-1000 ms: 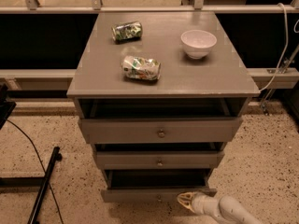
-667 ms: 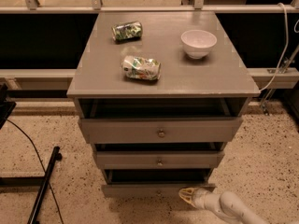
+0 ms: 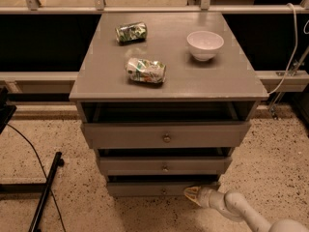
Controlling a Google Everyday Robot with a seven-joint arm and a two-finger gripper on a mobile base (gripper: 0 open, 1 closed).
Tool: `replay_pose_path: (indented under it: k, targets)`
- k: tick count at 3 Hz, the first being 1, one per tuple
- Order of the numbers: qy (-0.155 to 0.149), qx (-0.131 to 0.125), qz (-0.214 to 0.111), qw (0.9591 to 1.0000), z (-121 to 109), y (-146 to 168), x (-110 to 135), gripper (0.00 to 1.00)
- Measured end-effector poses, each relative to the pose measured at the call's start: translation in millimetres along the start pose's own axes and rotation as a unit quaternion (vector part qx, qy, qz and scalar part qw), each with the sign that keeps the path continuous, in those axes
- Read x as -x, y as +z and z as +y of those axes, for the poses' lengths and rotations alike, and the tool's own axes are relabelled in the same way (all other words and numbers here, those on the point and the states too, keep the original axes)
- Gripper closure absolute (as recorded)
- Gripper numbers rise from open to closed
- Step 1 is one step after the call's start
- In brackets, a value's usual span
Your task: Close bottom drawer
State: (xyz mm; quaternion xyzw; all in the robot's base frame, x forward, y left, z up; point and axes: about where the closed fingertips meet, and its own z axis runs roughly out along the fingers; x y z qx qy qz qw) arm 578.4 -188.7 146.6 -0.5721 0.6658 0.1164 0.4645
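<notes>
1. We saw the gripper [image 3: 192, 195] low, at the right front edge of the bottom drawer [image 3: 140, 189]; open or closed, we couldn't tell.
2. A dark gap showed above that front, and speckled floor [image 3: 87, 211] lay open before it.

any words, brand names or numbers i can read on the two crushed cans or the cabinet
Rear crushed can: green and white print, too blurred to read.
Front crushed can: print too blurred to read.
White bowl: no text.
Gripper, low by the right of the bottom drawer front: no text on either.
</notes>
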Motion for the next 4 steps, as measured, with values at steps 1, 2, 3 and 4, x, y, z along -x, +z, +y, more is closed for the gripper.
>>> replay_pose_path:
  k: [1, 2, 3, 4]
  targets:
    - [-0.002, -0.01, -0.024, 0.9997, -21.7, 11.1, 5.8, 1.0]
    - [-0.002, -0.01, -0.024, 0.9997, -21.7, 11.0, 5.8, 1.0]
    - [0.008, 0.004, -0.03, 0.9995, -9.9, 5.3, 1.0, 1.0]
    - [0.022, 0.03, -0.032, 0.9988, 18.9, -4.6, 1.0, 1.0]
